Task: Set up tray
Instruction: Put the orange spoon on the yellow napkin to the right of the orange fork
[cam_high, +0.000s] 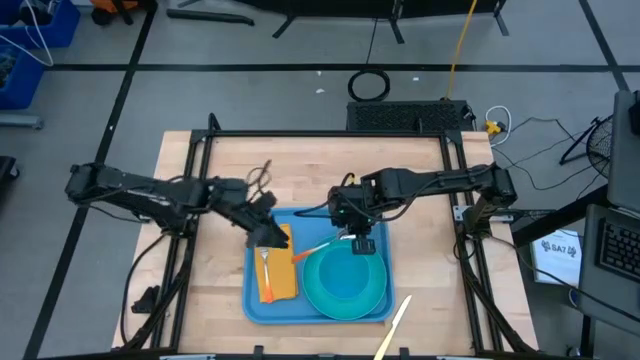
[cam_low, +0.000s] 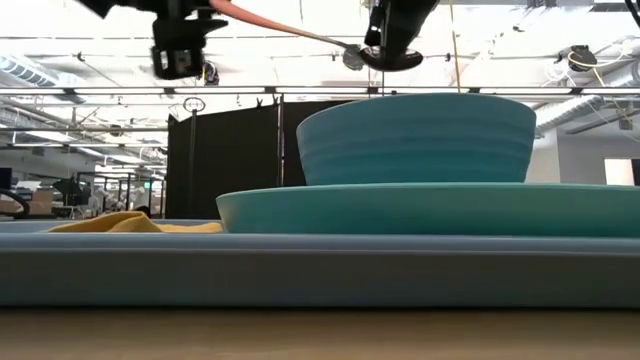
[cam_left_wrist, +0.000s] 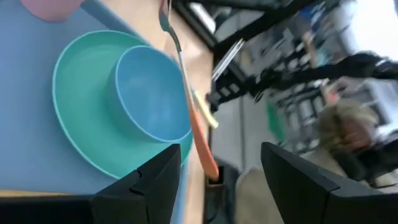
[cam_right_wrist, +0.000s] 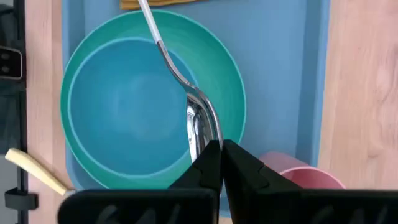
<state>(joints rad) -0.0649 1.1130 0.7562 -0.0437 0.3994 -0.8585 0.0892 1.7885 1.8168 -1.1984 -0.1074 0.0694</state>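
The right gripper (cam_right_wrist: 221, 149) hangs above the round turquoise plate (cam_high: 318, 293) and the blue-green bowl (cam_right_wrist: 124, 102) standing on it, its fingers clamped on the bowl end of a metal spoon with an orange handle (cam_right_wrist: 198, 121), which sticks out toward the orange-yellow napkin (cam_high: 280, 275). The large flat blue plastic tray with a raised rim (cam_high: 256, 300) lies on the wooden table (cam_high: 210, 180) near its front edge, carrying plate, bowl, napkin and a fork with an orange handle (cam_high: 267, 275) resting on the napkin; a pink cup (cam_right_wrist: 298, 177) shows at the tray's corner in the right wrist view. The left gripper (cam_left_wrist: 217, 180) hovers over the napkin's far end, fingers apart. The likely trouble is the grip itself: held by the smooth bowl end, the spoon could pivot or slip, dropping into the bowl or clattering onto the plate. A lowering handle might also catch the left gripper or nudge the fork askew.
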